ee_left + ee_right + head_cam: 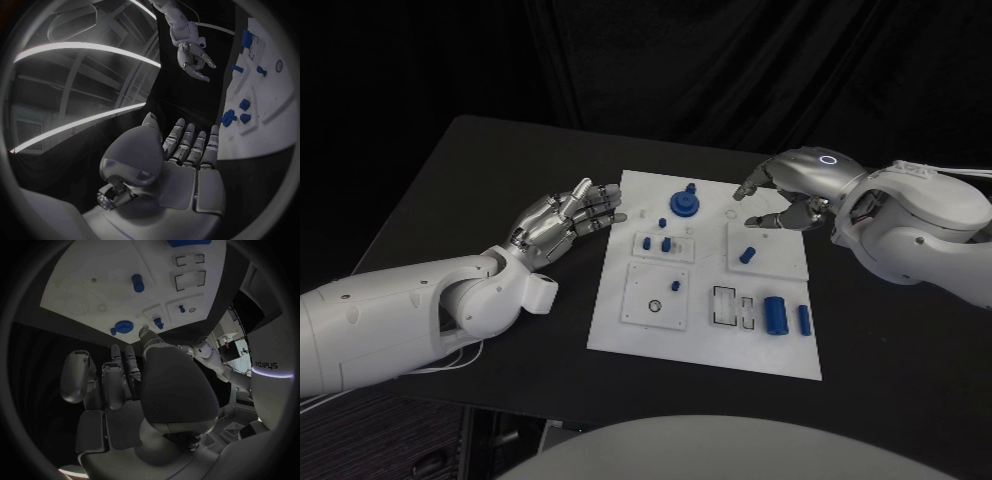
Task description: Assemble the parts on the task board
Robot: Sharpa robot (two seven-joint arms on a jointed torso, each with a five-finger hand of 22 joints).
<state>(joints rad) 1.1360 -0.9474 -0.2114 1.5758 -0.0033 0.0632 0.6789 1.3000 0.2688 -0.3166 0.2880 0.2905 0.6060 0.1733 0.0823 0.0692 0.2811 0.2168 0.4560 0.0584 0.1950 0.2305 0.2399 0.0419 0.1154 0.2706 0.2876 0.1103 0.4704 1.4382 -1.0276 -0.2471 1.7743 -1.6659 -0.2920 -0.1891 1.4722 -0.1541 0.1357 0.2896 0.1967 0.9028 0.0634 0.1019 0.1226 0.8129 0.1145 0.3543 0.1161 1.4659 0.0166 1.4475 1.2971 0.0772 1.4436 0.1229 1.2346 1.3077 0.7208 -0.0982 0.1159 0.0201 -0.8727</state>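
White plastic makes up the task board [711, 350], which lies in the middle of the black counter [473, 180], well in from every edge. Several blue parts are seen already standing in it: a round knob [684, 201] near the board's far edge, small pegs [666, 243] in the oblong plate just nearer than the knob, a short peg [747, 254] in the plate toward the right edge, and a tiny peg [675, 286] in the near-left plate beside a dark ring [653, 308]. These are judged to be seated, though how firmly cannot be told. Two blue cylinders [775, 314] are seen lying flat near the board's near right corner, beside an open rectangular slot [726, 305]; these are judged to be still unplaced, so the task is taken as partly done, with the loose pieces and perhaps the slot left.

The left hand [567, 217] is held beside the board's left edge, fingers stretched out flat and apart, with nothing in it. The right hand [783, 195] hovers over the board's far right corner, fingers loosely curled and spread; nothing is seen between them, and no part is touched. By neither hand is any piece being carried, so a fresh pick is judged to be the step next required.
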